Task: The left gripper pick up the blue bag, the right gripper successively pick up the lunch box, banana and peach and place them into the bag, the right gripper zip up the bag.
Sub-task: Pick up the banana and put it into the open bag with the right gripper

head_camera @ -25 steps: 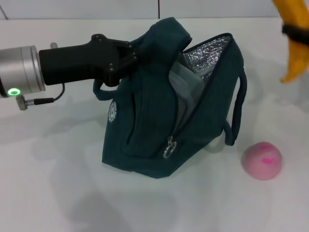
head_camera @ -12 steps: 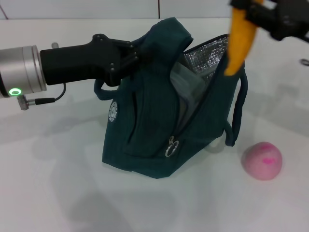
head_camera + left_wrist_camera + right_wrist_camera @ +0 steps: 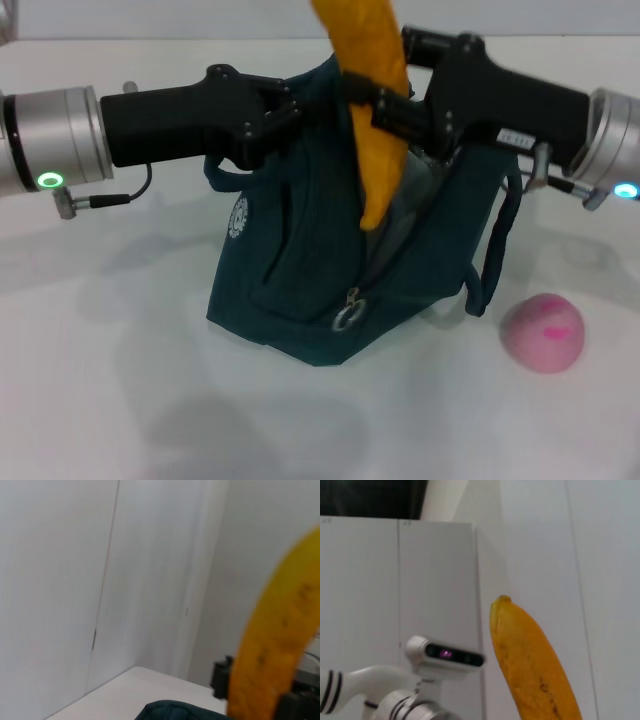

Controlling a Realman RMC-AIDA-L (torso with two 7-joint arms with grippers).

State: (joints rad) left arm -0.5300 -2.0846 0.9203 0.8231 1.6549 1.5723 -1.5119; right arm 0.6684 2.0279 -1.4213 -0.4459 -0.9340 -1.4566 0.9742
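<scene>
Here the left gripper point(image 3: 285, 108) is clenched on the top edge of the dark teal fabric bag point(image 3: 300, 270), holding it upright on the white table point(image 3: 100, 380). The right gripper point(image 3: 385, 105) grasps the yellow banana point(image 3: 372, 110) upright directly over the bag's opening. 1 pink round peach point(image 3: 542, 332) lies beside the bag.

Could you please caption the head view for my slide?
Right gripper holds banana over blue bag held by left gripper; peach waits.

A yellow banana point(image 3: 277, 640) is rising at three o'clock, with the bag's dark top edge point(image 3: 175, 711) showing at six o'clock.
</scene>
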